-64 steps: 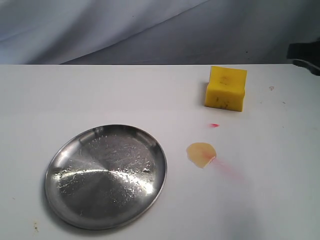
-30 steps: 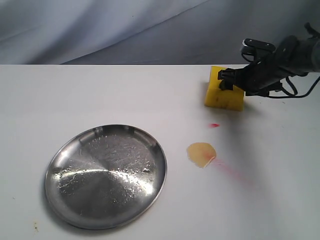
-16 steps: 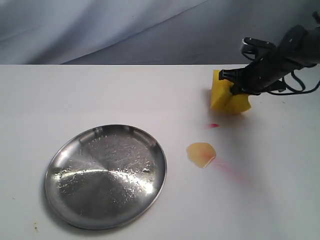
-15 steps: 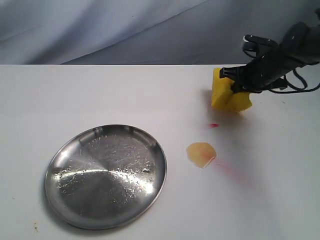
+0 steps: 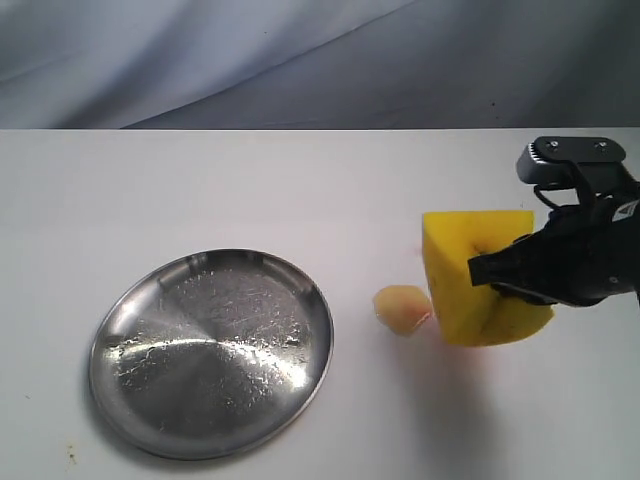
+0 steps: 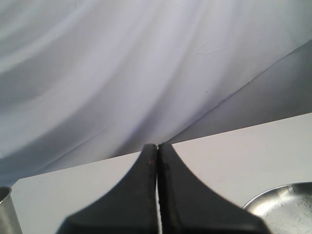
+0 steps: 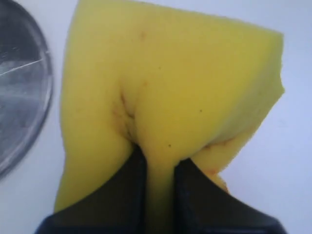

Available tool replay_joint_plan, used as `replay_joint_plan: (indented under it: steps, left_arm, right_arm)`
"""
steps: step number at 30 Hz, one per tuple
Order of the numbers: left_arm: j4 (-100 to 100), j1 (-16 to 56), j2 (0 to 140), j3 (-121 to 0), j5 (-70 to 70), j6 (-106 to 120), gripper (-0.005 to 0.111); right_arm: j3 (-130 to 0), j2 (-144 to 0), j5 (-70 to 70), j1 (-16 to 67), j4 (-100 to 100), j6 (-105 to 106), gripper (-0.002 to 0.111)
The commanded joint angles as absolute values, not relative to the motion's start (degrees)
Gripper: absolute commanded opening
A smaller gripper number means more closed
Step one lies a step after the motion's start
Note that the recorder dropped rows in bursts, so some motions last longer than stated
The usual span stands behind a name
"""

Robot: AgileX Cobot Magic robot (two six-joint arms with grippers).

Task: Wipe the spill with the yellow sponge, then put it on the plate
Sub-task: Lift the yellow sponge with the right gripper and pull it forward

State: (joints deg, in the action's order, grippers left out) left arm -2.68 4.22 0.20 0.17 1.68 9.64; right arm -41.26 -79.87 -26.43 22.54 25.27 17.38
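Our right pincer (image 5: 483, 270) clamps the yellow sponge (image 5: 450, 290) just beside the spill (image 5: 400, 308); next, we should lower it onto the puddle and wipe.

This looks like a robot test bench in a lab rather than a home kitchen. A plain white table (image 5: 200, 180) carries a few props: a metal plate (image 5: 211, 352) and a small tan puddle (image 5: 400, 308) just right of the plate. Behind the plate, past the table's far edge, a creased grey-blue cloth (image 5: 250, 60) hangs as a backdrop. Further right of the plate, a black robot arm (image 5: 585, 265) holds a yellow sponge (image 5: 455, 280).
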Motion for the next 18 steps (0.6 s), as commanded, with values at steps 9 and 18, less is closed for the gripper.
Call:
replay_joint_plan:
  steps: [9, 18]
  left_arm:
    - [-2.4, 4.0, 0.0, 0.0, 1.3, 9.1, 0.0]
    - [-2.4, 4.0, 0.0, 0.0, 1.3, 9.1, 0.0]
  right_arm:
    - [-46.1, -90.8, -21.8, 30.9, 25.6, 12.0, 0.0]
    - [-56.1, -108.0, -21.9, 30.9, 23.2, 12.0, 0.0]
